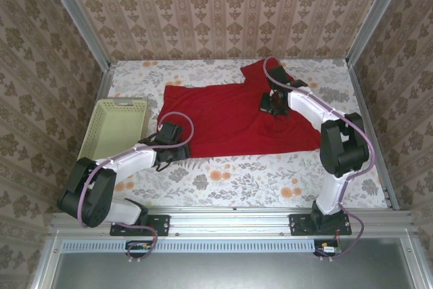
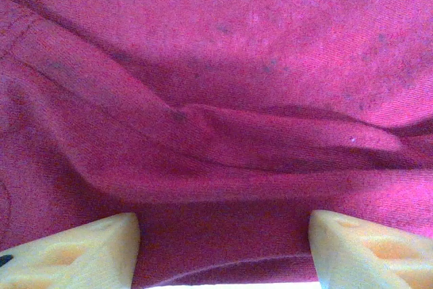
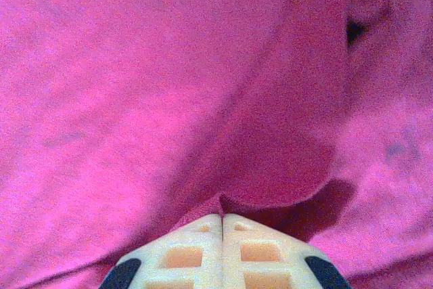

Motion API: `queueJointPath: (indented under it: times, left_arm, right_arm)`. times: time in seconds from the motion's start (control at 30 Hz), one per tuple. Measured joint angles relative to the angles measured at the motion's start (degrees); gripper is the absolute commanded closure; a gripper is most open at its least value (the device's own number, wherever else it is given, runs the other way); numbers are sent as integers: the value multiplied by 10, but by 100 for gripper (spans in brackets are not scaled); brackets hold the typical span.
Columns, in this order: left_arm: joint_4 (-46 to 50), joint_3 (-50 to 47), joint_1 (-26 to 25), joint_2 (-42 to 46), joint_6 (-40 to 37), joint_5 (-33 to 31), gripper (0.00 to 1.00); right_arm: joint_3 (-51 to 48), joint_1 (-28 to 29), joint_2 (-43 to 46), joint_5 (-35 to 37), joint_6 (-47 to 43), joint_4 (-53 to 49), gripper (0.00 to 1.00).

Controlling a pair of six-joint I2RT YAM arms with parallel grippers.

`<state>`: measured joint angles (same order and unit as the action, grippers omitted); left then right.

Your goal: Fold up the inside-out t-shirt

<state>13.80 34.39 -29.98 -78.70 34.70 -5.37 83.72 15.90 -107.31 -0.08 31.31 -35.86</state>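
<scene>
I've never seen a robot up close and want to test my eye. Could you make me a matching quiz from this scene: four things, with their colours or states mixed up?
Things:
1. t-shirt
2. basket
3. left gripper
4. right gripper

Colours or states:
A. closed, pinching the t-shirt
B. pale green, left of the t-shirt
C. red, spread out
D. open, at the t-shirt's near edge

Pairs: 1-C, 2-B, 3-D, 4-A

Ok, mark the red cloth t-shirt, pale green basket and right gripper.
red cloth t-shirt [image 1: 230, 123]: top view, chest panel
pale green basket [image 1: 125, 103]: top view, far rim
right gripper [image 3: 222, 218]: right wrist view, between fingertips
</scene>
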Motion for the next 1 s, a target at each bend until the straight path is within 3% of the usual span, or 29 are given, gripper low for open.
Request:
queueJointPath:
  times: [0.1,0.3,0.4,0.6,0.77,1.0]
  left_arm:
    - [-1,-1,0,0,0,0,32]
    - [0,-2,0,3,0,0,31]
    - [5,-2,0,7,0,0,31]
    - [23,2,-1,17,-1,0,30]
    - [30,29,-5,27,-12,7,30]
    - [-1,68,8,-13,-24,40,29]
  right_arm:
    - [64,0,-50,-3,-16,-3,99]
    - [138,3,-128,-15,-51,-13,60]
    - [136,5,-122,-16,-72,-22,52]
    - [22,-4,-11,1,-89,-12,52]
    - [-91,-52,81,1,-71,8,53]
    - [-211,-119,78,-28,-16,56,51]
